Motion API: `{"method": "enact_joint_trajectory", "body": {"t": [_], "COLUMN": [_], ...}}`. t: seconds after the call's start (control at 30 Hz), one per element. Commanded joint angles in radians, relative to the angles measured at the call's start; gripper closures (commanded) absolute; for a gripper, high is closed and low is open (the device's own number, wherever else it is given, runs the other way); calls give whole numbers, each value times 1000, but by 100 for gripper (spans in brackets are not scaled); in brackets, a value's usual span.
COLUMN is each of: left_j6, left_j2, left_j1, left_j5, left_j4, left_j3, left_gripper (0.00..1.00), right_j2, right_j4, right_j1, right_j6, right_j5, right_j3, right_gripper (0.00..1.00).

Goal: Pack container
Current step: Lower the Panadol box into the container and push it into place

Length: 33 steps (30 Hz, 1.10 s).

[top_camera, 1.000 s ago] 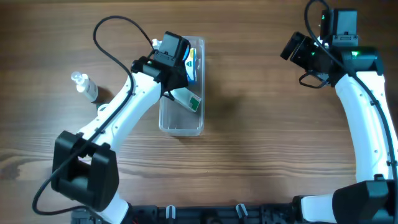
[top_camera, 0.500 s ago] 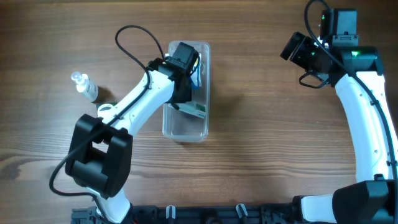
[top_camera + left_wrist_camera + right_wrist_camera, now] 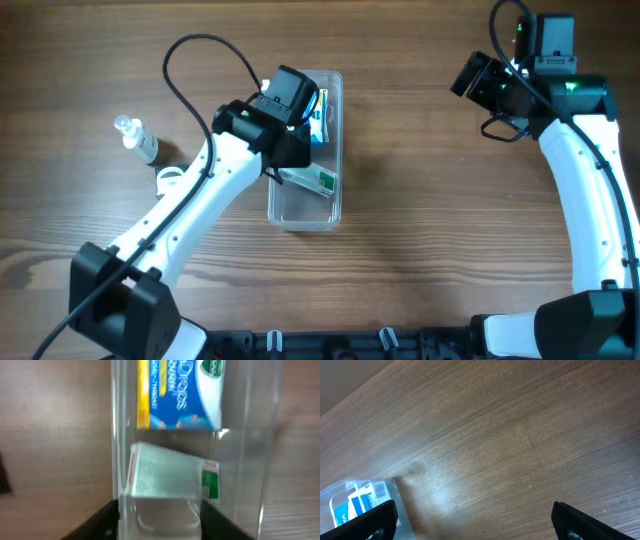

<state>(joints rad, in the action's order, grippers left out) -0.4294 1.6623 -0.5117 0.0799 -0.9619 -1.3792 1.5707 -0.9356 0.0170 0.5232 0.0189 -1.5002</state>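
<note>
**Packing stage: items going into the tray.** The long, narrow container [image 3: 305, 210] of clear plastic with rounded corners lies lengthwise on the brown wooden surface [image 3: 430, 260], left of centre, partly under the left arm's wrist.

Two items lie inside it. A blue-and-yellow carton [image 3: 180, 395] sits at the far end. Just beside it, toward the middle, a white carton with a green end [image 3: 167, 477] lies slightly askew. The near end of the tray is bare.

The left tool [image 3: 160, 517] hangs low over the container. In the wrist view its fingers stand apart and nothing shows between them, so the white carton appears not to be held. The right tool [image 3: 475, 510] is spread wide and carries nothing, well apart at the far right over bare wood. A small clear bottle [image 3: 137, 140] stands on the surface well to the left of the container.

**Judged step:** the second carton appears to be placed, or nearly so. The next move probably calls for lifting the left tool straight up, clear of the thin walls, without nudging the tray. It would then reach for the bottle, which would fit the bare near end.
</note>
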Motion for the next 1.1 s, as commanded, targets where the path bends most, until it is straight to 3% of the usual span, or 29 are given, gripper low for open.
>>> {"method": "enact_joint_trajectory", "body": {"t": [0.0,0.2,0.37,0.47,0.63,0.87,1.07], "left_j6": [-146,-472,-631,-679,-754,-743,-558], "left_j2": [9,10,10,10,10,10,10], "left_j1": [-18,-84,-92,-93,-93,-93,-93], "left_j5": [-58,-60,-157,-106,-52,104,189], "left_j4": [-51,-20,159,219,224,261,340], "left_j3": [-7,65,227,274,290,315,315], "left_gripper": [43,29,31,35,29,30,32], "right_j2": [10,10,10,10,10,10,10], "right_j4": [1,1,1,1,1,1,1], "right_j1": [1,1,1,1,1,1,1], "right_j6": [1,0,0,1,0,0,0], "right_j5": [-13,-13,-13,-13,-13,-13,-13], "right_j3": [3,3,3,3,3,3,3], "right_gripper": [0,0,0,0,0,0,0]}}
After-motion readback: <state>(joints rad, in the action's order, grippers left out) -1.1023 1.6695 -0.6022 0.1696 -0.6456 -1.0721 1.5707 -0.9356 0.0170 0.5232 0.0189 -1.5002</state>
